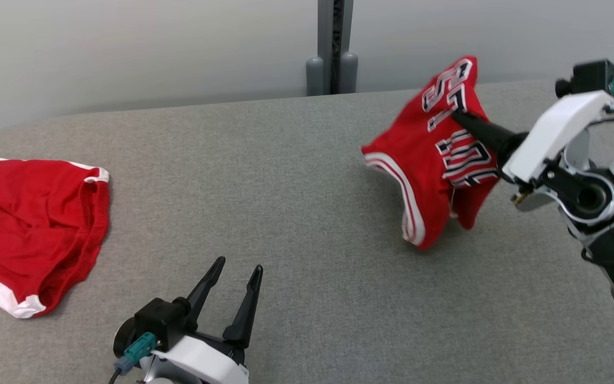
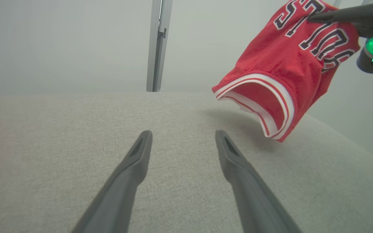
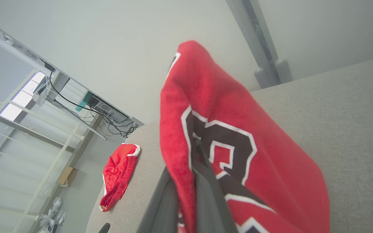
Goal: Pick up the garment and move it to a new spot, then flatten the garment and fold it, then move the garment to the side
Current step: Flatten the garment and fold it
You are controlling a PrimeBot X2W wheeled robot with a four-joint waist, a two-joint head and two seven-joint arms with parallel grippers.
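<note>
The garment is a red jersey with dark, white-edged lettering and white-striped trim. It hangs bunched above the grey table at the right, lifted clear of the surface. My right gripper is shut on the garment's upper part; its dark fingers pinch the red cloth. From the left wrist view the garment dangles at the upper right with its trimmed opening facing down. My left gripper stands open low at the table's front, nothing between its fingers.
A second red piece with white edging lies flat at the table's left edge, also seen from the right wrist. The grey fabric-covered table spreads between both arms. A grey post stands behind the far edge.
</note>
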